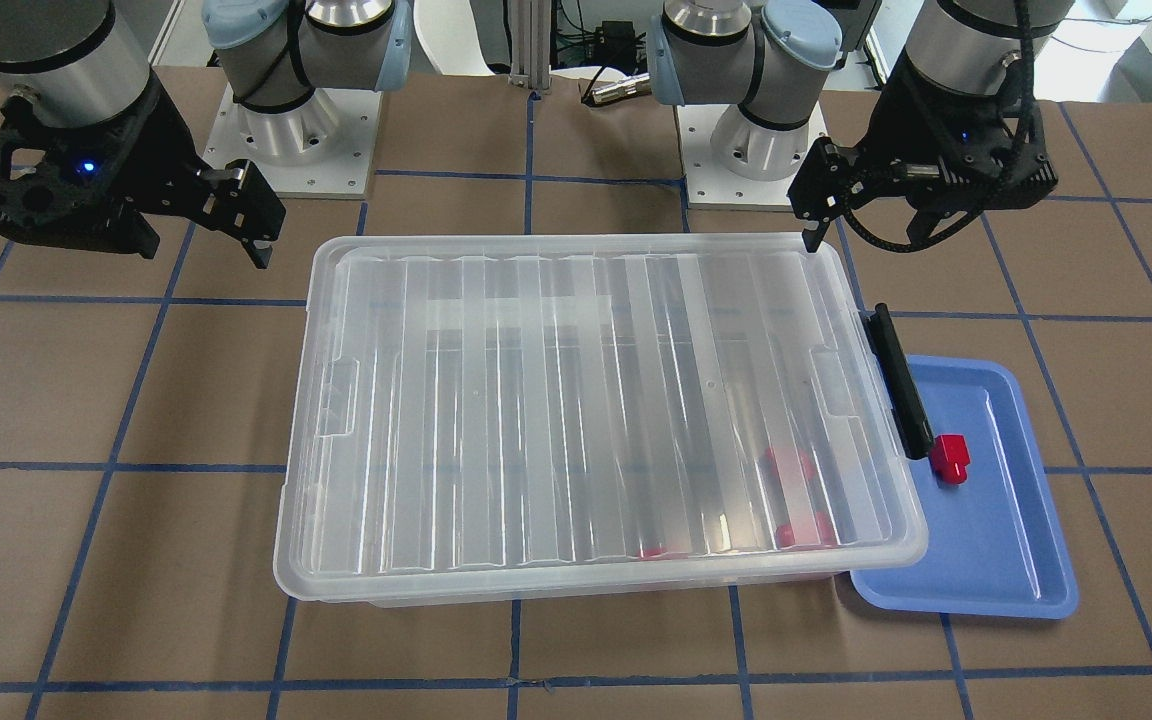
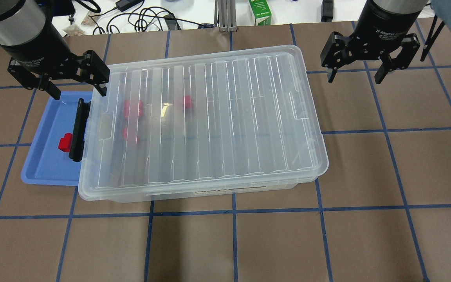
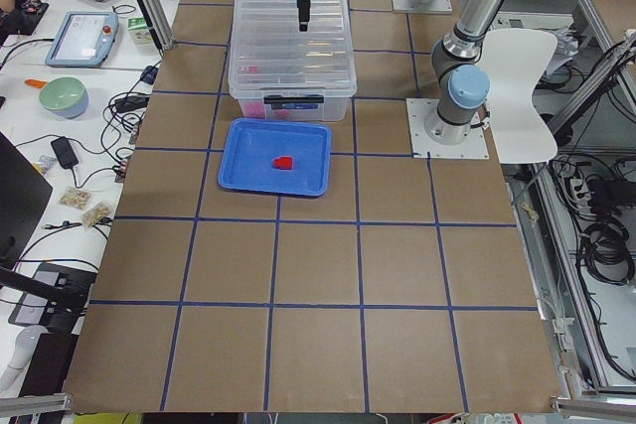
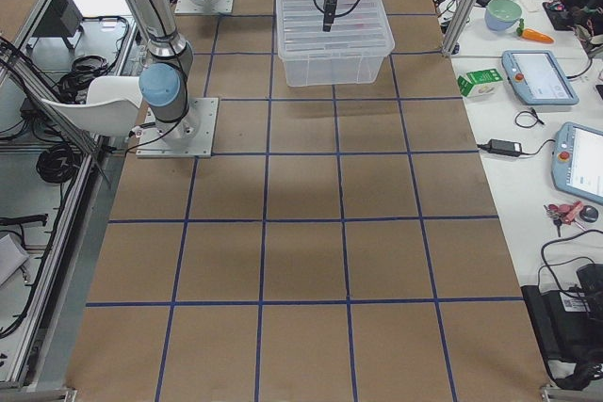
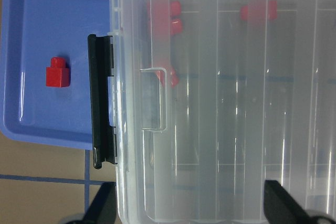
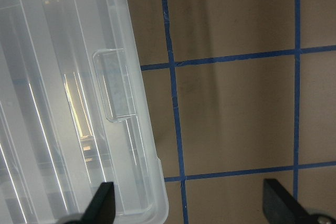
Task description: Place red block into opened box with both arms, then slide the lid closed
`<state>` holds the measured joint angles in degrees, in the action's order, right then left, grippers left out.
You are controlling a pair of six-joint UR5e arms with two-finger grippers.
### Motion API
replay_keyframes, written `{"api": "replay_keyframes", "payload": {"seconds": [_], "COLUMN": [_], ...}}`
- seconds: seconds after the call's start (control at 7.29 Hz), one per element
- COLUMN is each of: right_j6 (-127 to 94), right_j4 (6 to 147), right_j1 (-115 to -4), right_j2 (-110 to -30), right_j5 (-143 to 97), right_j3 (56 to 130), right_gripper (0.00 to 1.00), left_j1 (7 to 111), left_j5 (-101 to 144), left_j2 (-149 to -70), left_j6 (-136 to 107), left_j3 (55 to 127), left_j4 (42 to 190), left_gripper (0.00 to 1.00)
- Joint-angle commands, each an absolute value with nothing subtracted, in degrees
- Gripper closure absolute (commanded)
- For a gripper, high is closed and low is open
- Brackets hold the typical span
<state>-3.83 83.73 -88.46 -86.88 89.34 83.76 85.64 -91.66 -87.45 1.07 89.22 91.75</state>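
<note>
The clear box point(image 2: 194, 192) stands mid-table with the ribbed lid point(image 2: 206, 117) lying flat over it and covering it. Through the lid I see red blocks point(image 2: 132, 109) point(image 2: 187, 102) point(image 2: 130, 135) inside. One more red block point(image 2: 65, 141) point(image 5: 57, 72) point(image 1: 951, 457) sits in the blue tray point(image 2: 41, 164) at the box's left end. My left gripper point(image 2: 78, 92) point(image 1: 866, 235) point(image 5: 189, 205) hovers open over that end, above the lid's edge and the tray, holding nothing. Beyond the box's right end my right gripper point(image 2: 354, 78) point(image 1: 204, 250) point(image 6: 189, 205) hangs open and empty, off the lid.
A black latch point(image 2: 78, 129) point(image 5: 102, 103) lies along the box's left end, partly over the tray. Both arm bases point(image 1: 301, 130) point(image 1: 751, 140) stand behind the box. A green carton point(image 2: 260, 11) and cables lie past the far edge. Brown table surface with blue tape lines surrounds the box.
</note>
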Motion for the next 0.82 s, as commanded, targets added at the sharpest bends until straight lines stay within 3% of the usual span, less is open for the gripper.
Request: {"api": "replay_keyframes", "payload": {"seconds": [0.0,0.69], "right_j6": [-3.78,-3.96], "right_j4": [83.85,85.41], "right_j1": [-88.33,-88.33], "right_j2": [-86.84,-84.73], "right_j5": [89.38,89.21], "right_j3": [83.76,84.46], "right_gripper": [0.00,0.00], "left_j1": [85.61,85.61], "left_j5": [-91.67,-91.93], "left_j2": [-87.45,-87.45], "left_j6": [1.05,1.05], "left_j3": [89.30,89.30], "left_j4": [91.76,91.76], "left_gripper": [0.00,0.00]}}
